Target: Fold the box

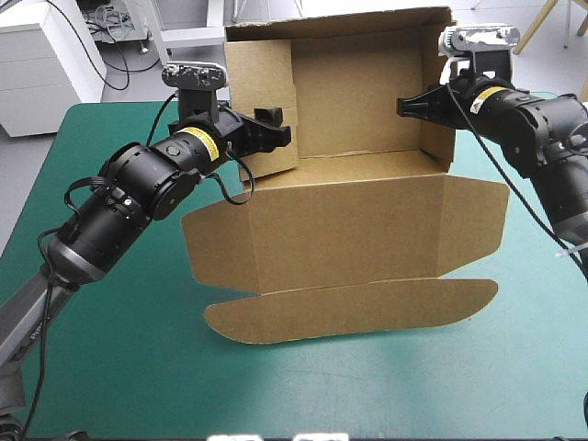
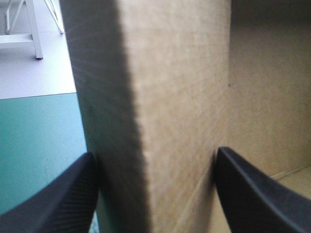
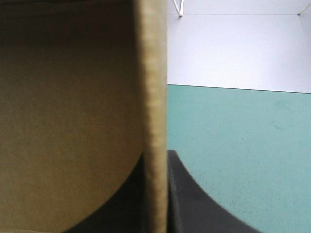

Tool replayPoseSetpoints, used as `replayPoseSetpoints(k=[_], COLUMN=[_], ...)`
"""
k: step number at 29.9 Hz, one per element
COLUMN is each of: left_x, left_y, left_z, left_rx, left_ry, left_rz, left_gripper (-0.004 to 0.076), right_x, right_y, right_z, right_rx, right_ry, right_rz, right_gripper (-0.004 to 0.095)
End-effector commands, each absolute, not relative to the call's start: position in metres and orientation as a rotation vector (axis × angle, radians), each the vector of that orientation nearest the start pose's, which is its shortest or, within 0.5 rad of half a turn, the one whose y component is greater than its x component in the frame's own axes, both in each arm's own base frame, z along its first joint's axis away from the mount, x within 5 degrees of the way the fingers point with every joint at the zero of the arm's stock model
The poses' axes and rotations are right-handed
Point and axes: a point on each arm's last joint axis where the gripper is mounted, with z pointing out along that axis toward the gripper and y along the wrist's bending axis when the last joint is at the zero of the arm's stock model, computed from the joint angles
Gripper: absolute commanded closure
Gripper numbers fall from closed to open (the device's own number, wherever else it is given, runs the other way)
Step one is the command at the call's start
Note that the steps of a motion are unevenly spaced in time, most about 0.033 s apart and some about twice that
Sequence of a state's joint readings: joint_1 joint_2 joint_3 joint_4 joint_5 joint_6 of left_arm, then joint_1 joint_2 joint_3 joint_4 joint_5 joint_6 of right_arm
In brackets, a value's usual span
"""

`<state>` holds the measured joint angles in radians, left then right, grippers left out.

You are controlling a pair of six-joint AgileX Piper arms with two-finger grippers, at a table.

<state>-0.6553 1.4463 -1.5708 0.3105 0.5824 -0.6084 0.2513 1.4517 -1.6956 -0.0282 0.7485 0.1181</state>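
Observation:
The brown box [image 1: 354, 216] lies in the middle of the table, its back wall and both side walls raised and its lid flat toward the front edge. My left gripper [image 1: 276, 130] is open and straddles the left side wall [image 2: 160, 97], one black finger [image 2: 58, 194] outside it and the other inside. My right gripper [image 1: 410, 106] is shut on the upper edge of the right side wall [image 3: 154, 111], with the board pinched between its fingers [image 3: 189, 199]. The left side wall is partly hidden behind the left arm.
The teal-green cover [image 1: 119, 367] lies bare in front of the rounded lid flap [image 1: 349, 312] and on both sides of the box. The raised back wall [image 1: 358, 87] stands near the table's far edge.

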Motion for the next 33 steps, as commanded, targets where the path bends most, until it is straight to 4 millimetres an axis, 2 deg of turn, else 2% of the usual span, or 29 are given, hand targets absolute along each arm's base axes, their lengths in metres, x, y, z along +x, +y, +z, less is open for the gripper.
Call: replayPoseSetpoints(k=[1, 5, 7, 13, 17, 27, 33], left_x=[0.26, 0.263, 0.264, 0.27, 0.277, 0.301, 0.313], left_y=[-0.185, -0.188, -0.189, -0.193, -0.198, -0.213, -0.221], left_z=[0.479, 0.476, 0.474, 0.466, 0.454, 0.409, 0.376], left_rx=[0.175, 0.177, 0.18, 0.189, 0.214, 0.321, 0.413], left_ry=[1.796, 1.804, 1.809, 1.843, 1.898, 2.066, 2.194], left_rz=[-0.593, -0.59, -0.587, -0.564, -0.516, -0.355, -0.242], left_gripper=[0.0423, 0.0666, 0.0734, 0.073, 0.073, 0.073, 0.0729], right_x=[0.295, 0.294, 0.294, 0.294, 0.298, 0.328, 0.346], right_y=[0.076, 0.076, 0.076, 0.077, 0.078, 0.086, 0.091], right_z=[0.502, 0.502, 0.501, 0.494, 0.485, 0.429, 0.397], right_rx=[-0.116, -0.114, -0.113, -0.12, -0.124, -0.145, -0.183], right_ry=[1.84, 1.841, 1.845, 1.915, 1.982, 2.311, 2.462], right_rz=[0.253, 0.261, 0.263, 0.259, 0.25, 0.204, 0.17], right_gripper=[0.0923, 0.0923, 0.0923, 0.0923, 0.0923, 0.0926, 0.0927])
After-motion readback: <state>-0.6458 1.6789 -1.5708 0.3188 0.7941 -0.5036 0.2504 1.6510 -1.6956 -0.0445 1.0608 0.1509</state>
